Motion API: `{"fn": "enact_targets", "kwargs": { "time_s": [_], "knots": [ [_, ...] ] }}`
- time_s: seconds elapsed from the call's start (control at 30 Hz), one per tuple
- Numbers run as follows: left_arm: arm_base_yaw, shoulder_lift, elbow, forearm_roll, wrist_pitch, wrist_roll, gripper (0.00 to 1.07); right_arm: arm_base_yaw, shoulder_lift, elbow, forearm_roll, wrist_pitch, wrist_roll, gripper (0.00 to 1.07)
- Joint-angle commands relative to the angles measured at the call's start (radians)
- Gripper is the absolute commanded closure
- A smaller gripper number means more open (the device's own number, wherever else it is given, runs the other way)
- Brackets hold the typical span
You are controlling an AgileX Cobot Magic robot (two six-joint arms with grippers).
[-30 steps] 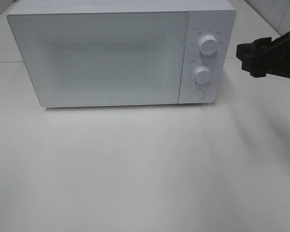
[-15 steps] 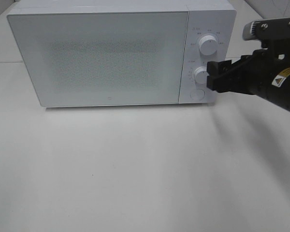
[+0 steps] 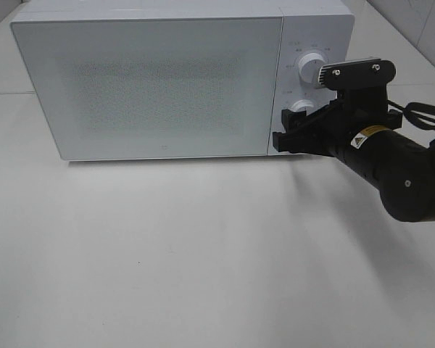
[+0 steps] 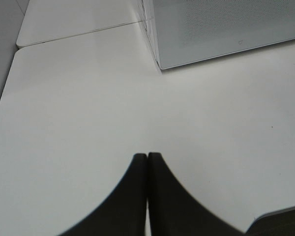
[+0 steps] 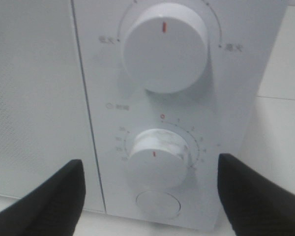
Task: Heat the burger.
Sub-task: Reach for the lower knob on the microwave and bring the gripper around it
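Right tool (image 5: 150,167) was spread wide flanking the timer knob (image 5: 156,160), left tool (image 4: 147,162) pinched shut; burger unseen, probably squishy, so hold the bun sides gently.

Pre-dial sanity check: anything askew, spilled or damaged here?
Nothing serious. The microwave sits upright with its door shut, and no spills show. The only oddity is the lower knob, whose rim looks mottled grey, maybe from wear or reflection.

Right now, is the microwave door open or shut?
Shut. The microwave door lies flush with the control panel, with no gap at their seam in the high or right wrist view.
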Motion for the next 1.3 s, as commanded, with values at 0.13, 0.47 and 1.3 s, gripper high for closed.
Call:
{"fn": "enact_targets", "kwargs": {
  "time_s": [0.13, 0.47, 1.3],
  "knots": [
    [0.003, -0.024, 0.001, -0.003, -0.016, -0.006, 1.06, 0.003, 0.046, -0.010, 0.003, -0.101, 0.007, 0.36],
    [0.003, -0.024, 0.001, -0.003, -0.016, -0.006, 1.06, 0.003, 0.113, -0.051, 0.014, -0.153, 0.007, 0.36],
    [0.003, -0.022, 0.001, -0.003, -0.016, -0.006, 1.06, 0.003, 0.176, -0.099, 0.018, -0.264, 0.006, 0.66]
  ]
}}
